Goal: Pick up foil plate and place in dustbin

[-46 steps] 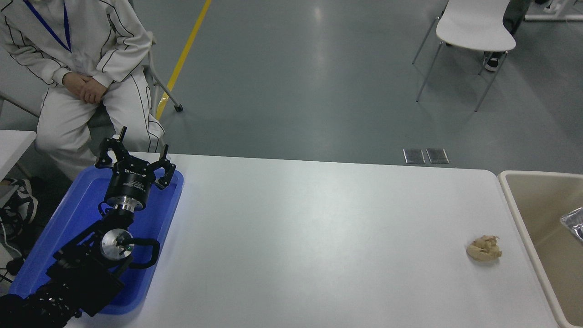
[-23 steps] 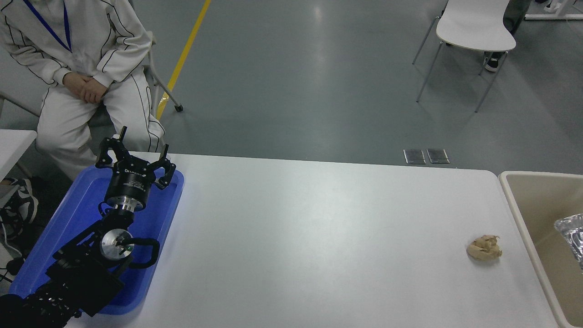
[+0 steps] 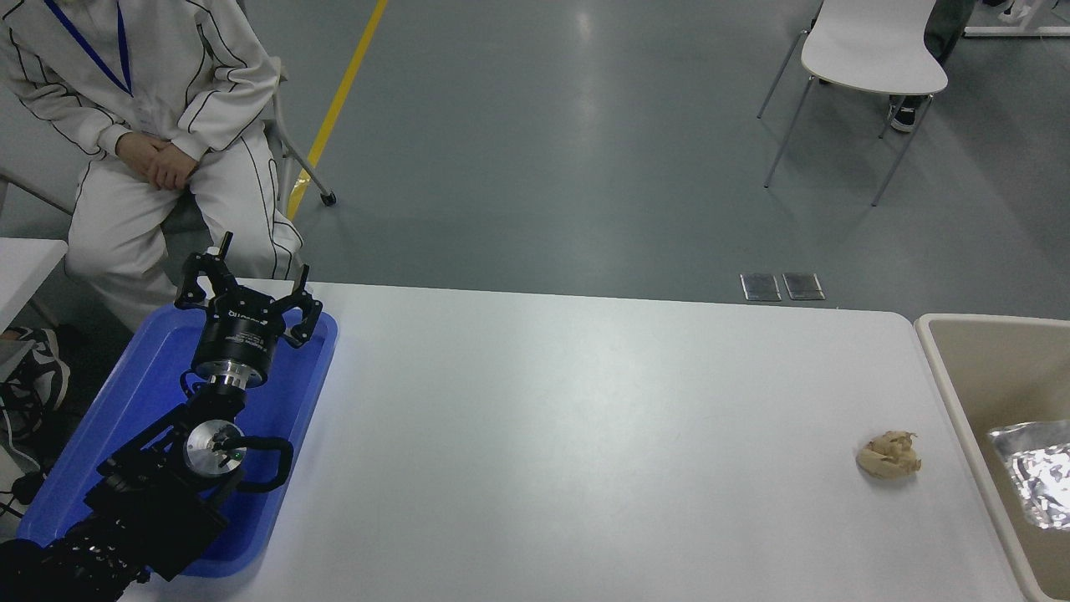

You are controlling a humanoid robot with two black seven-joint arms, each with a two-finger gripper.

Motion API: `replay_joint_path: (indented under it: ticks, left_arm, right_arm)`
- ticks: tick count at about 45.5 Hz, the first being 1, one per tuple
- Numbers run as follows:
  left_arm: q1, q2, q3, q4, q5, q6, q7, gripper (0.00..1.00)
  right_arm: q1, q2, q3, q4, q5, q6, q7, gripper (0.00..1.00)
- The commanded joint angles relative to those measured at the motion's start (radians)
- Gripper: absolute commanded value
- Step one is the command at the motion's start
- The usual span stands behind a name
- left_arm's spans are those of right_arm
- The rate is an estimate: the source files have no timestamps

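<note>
The foil plate (image 3: pixel 1035 472), shiny silver and wrinkled, is just being let go over the dustbin (image 3: pixel 957 393), a large beige bin at the table's right edge. Part of the plate is cut off by the picture's right edge. My right gripper is letting it go. My left gripper (image 3: pixel 249 288) is parked at the lower left over the blue tray, its fingers spread open and empty. My right arm and gripper are out of view.
A small beige wad of paper (image 3: pixel 888 456) lies on the white table (image 3: pixel 585 435) near the bin. A flat blue tray (image 3: pixel 288 393) sits at the table's left end. A person in white sits at the far left. A white chair (image 3: pixel 872 52) stands beyond.
The foil plate has moved lower and leftward over the dustbin, and more of it shows now. The left arm and the paper wad have not moved.
</note>
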Motion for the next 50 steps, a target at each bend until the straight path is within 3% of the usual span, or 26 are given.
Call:
replay_joint_path:
  ticks: [1,30,42,50]
  left_arm:
    - [0.0,0.0,0.0,0.0,0.0,0.0,0.0,1.0]
    - [0.0,-0.002,0.0,0.0,0.0,0.0,0.0,1.0]
    - [-0.002,0.0,-0.001,0.0,0.0,0.0,0.0,1.0]
    - [-0.002,0.0,0.0,0.0,0.0,0.0,0.0,1.0]
  right_arm:
    - [-0.003,0.003,0.002,0.001,0.0,-0.044,-0.001,0.85]
    - [0.035,-0.018,0.002,0.096,-0.016,-0.08,-0.001,0.99]
    - [0.127,-0.23,-0.003,0.475,-0.258,-0.072,-0.001,0.99]
    - [0.259,-0.336,-0.174,0.676,-0.267,-0.057,-0.001,1.0]
